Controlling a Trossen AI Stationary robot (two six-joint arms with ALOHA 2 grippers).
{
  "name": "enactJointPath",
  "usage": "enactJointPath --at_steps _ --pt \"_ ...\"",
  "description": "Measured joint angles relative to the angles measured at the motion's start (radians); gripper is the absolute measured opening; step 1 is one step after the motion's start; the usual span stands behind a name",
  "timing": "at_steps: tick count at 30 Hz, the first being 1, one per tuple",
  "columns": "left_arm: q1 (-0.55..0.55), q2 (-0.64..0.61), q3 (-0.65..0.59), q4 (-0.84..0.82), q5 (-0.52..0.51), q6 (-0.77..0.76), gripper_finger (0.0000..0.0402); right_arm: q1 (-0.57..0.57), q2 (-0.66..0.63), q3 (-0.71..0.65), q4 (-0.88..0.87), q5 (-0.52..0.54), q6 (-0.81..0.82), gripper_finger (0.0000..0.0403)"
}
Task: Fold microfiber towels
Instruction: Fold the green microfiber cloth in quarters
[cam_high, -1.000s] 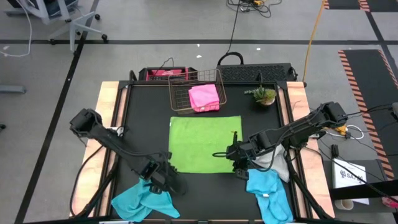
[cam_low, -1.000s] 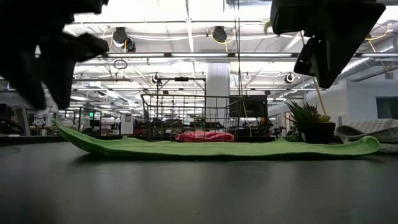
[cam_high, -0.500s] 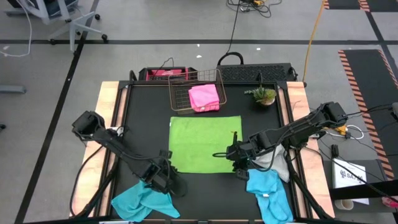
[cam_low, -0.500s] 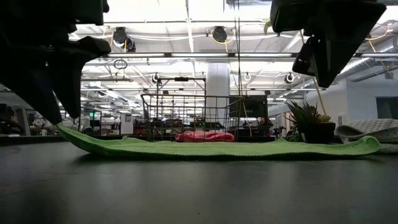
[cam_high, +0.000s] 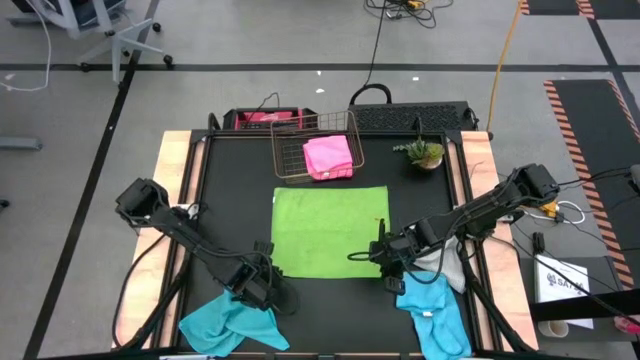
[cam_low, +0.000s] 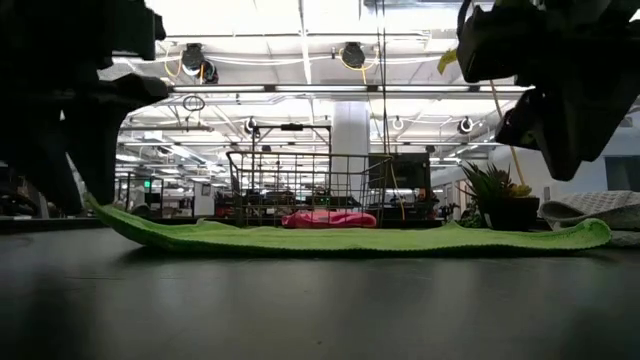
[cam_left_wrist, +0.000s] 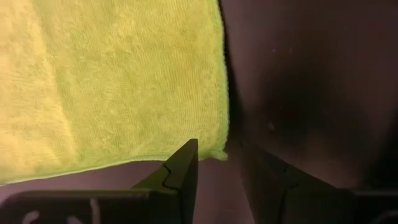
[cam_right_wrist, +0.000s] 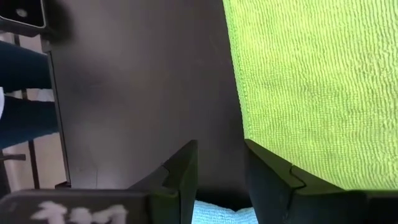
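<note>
Black table (cam_high: 230, 200), lime green towel (cam_high: 328, 230) spread flat centre. Left gripper (cam_left_wrist: 217, 168) and right gripper (cam_right_wrist: 221, 165) hover parted, empty, at its 2 near corners; best pinch both together, evenly.

Lime green towel (cam_high: 329, 231) lies flat, unfolded, mid-table

Flat towel (cam_high: 330, 231) mid-table, basket (cam_high: 315, 148) behind it, another towel (cam_high: 328, 157) inside, plant (cam_high: 424, 153) beside basket
</note>
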Motion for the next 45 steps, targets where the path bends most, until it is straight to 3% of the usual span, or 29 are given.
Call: enactJointPath --at_steps 10,26,34,37,41,45 --pt "0.006 0.0 -0.035 0.031 -0.034 -0.031 0.0118 0.0 0.0 0.0 0.011 0.002 -0.016 0.0116" --pt "0.006 0.0 -0.035 0.055 -0.044 -0.066 0.0118 0.0 0.0 0.0 -0.139 0.005 -0.275 0.0116" --pt "0.006 0.0 -0.035 0.055 -0.044 -0.082 0.0118 0.0 0.0 0.0 -0.144 0.106 -0.379 0.0116" --pt "0.006 0.0 -0.035 0.055 -0.043 -0.087 0.0118 0.0 0.0 -0.017 -0.124 0.089 -0.392 0.0116" --pt "0.006 0.0 -0.035 0.055 -0.043 -0.116 0.0118 0.002 0.0 -0.068 -0.071 -0.026 -0.393 0.0116" --pt "0.006 0.0 -0.035 0.055 -0.04 -0.147 0.0118 0.006 0.0 -0.082 -0.057 0.006 -0.404 0.0116"
